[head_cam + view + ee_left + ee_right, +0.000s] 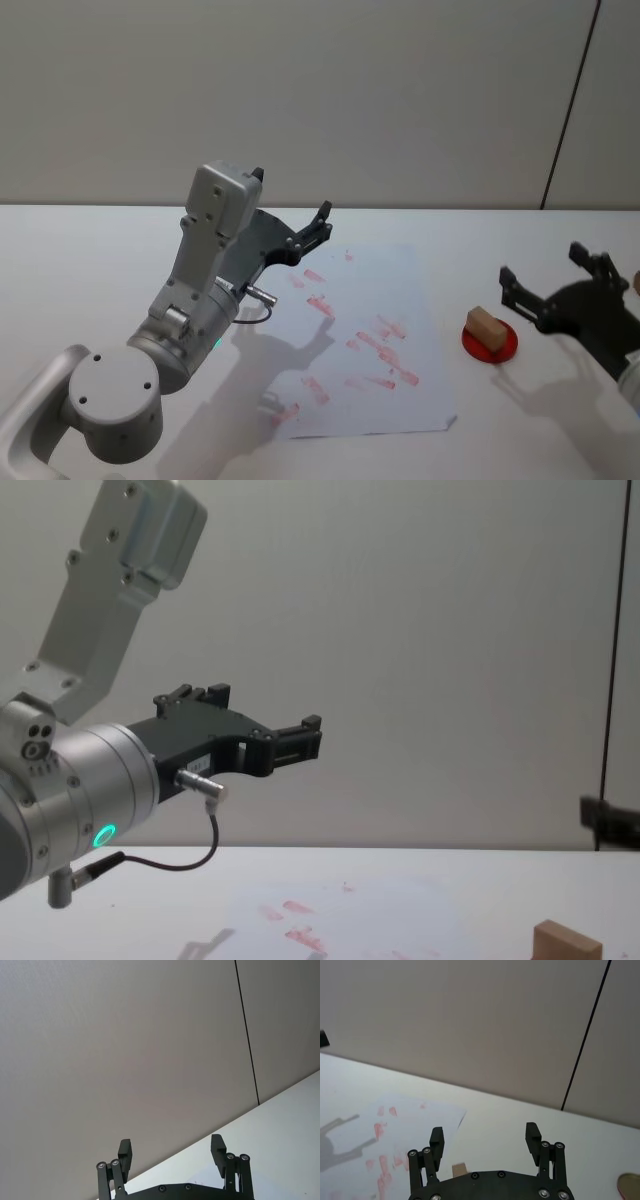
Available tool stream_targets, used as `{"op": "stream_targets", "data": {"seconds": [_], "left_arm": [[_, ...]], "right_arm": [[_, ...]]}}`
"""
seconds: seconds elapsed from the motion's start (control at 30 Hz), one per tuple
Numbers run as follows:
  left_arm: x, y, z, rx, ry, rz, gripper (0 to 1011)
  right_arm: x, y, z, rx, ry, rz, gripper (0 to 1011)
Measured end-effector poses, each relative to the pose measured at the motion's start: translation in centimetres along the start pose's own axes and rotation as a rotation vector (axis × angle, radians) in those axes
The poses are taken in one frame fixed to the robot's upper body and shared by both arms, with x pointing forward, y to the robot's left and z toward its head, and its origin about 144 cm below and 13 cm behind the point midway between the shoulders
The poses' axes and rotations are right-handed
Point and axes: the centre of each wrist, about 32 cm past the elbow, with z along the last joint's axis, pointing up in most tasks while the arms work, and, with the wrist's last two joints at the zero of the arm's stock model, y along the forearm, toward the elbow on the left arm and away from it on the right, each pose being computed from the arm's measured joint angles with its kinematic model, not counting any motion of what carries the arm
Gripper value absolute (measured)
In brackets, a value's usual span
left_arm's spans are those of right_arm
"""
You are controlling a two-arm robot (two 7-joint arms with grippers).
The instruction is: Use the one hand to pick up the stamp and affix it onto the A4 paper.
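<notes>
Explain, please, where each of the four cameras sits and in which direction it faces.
Head view: high, looking down on the table; shows the left arm, left pincer, right pincer, A4 paper, stamp on a red pad.
Chest view: low, looking across the table to the wall; shows the raised left arm and pincer.
Left wrist view: behind the open left pincer, facing the wall.
Right wrist view: behind the open right pincer, facing the wall, with paper and stamp low in view.
Shared: head, chest and right wrist views see paper and stamp.
</notes>
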Motion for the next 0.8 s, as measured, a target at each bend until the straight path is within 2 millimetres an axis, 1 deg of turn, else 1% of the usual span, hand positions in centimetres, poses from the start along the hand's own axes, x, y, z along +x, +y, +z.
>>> {"op": "stream_targets", "data": {"seconds": [0.17,0.4,0.57,0.8], "left_arm": [[0.0,0.0,0.0,0.0,0.0,0.0,1003],[0.0,0.0,0.0,0.0,0.0,0.0,1003],[0.0,0.0,0.0,0.0,0.0,0.0,1002],[0.0,0.0,0.0,0.0,0.0,0.0,1003]], "right_arm": [[0.1,-1.0,-0.5,-0.079,-0.021,0.006,1001],[0.4,-1.2,-1.2,-0.162,-0.062,0.024,1001],[0.5,-0.6,-1.7,-0.206,-0.086,0.038,1001],[0.6,1.0,-2.4,-0.253,-0.109,0.055,1001]]}}
